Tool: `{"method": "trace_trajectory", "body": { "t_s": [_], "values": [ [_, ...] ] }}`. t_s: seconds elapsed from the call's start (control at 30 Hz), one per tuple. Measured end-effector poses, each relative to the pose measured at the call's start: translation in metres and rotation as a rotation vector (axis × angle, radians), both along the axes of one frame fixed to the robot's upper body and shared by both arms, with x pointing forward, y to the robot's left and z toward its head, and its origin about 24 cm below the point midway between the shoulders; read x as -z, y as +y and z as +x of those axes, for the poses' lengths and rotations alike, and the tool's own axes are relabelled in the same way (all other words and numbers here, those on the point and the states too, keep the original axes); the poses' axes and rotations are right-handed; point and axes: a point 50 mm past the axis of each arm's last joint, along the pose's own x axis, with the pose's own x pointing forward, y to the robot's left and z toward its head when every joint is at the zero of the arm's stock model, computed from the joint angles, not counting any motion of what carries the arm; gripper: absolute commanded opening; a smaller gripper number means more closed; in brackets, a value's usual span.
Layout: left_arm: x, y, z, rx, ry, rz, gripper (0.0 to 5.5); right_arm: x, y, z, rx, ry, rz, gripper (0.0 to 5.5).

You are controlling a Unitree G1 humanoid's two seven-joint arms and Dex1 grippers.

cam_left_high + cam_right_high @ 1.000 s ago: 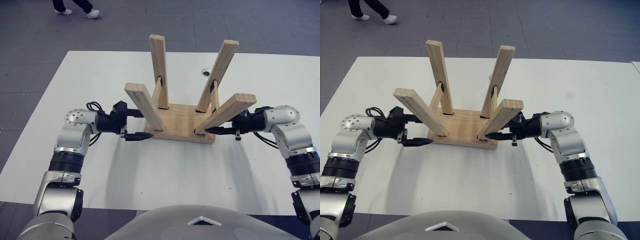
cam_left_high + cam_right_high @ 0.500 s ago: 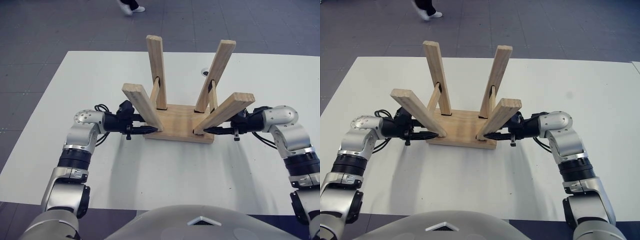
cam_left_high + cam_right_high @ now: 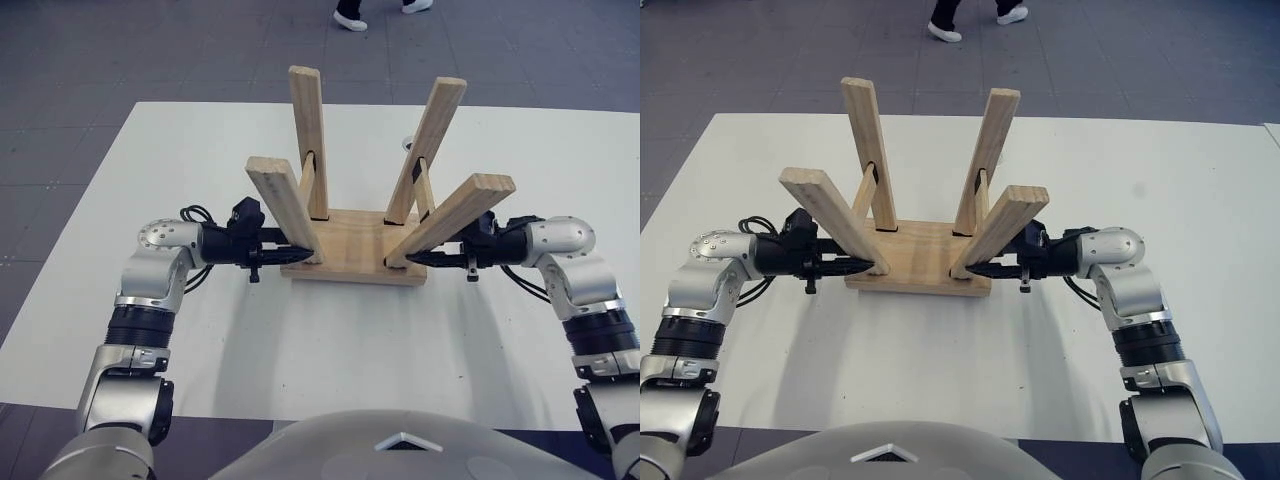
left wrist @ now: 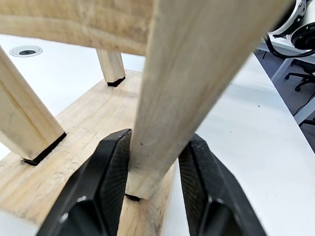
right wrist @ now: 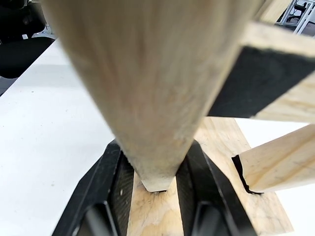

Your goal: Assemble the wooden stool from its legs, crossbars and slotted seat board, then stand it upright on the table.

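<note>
The left gripper point(image 3: 288, 257) is now closed around the foot of the left near leg point(image 3: 283, 212), exactly where this leg enters the seat board point(image 3: 355, 245); its two black fingers point(image 4: 106, 182) press on both sides of the wood. One second ago this gripper was apart from the seat board, just off its left near corner, with nothing between the fingers, and since then it has come in onto the leg. The right gripper point(image 3: 410, 259) stays as before at the right near corner of the seat board, and its fingers point(image 5: 115, 182) clamp the foot of the right near leg point(image 3: 450, 218). The stool stands upside down: the seat board lies flat on the white table point(image 3: 330, 350), and all four legs point up and lean outward from it. The two far legs point(image 3: 310, 140) rise from the far edge of the seat board, each with a thin crossbar point(image 3: 425, 190) beside it.
</note>
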Motion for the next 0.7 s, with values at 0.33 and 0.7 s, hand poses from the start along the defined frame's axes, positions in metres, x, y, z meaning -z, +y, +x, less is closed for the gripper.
{"method": "trace_trajectory", "body": {
  "t_s": [0.33,0.7],
  "values": [
    [-0.039,-0.007,-0.036,-0.072,0.259,-0.207,1.43,-0.043,-0.015,-0.022,0.006,0.359,0.188,1.15],
    [-0.048,-0.006,0.025,-0.340,0.883,-0.367,1.43,-0.053,-0.012,0.040,0.222,1.005,0.239,1.15]
  ]
}}
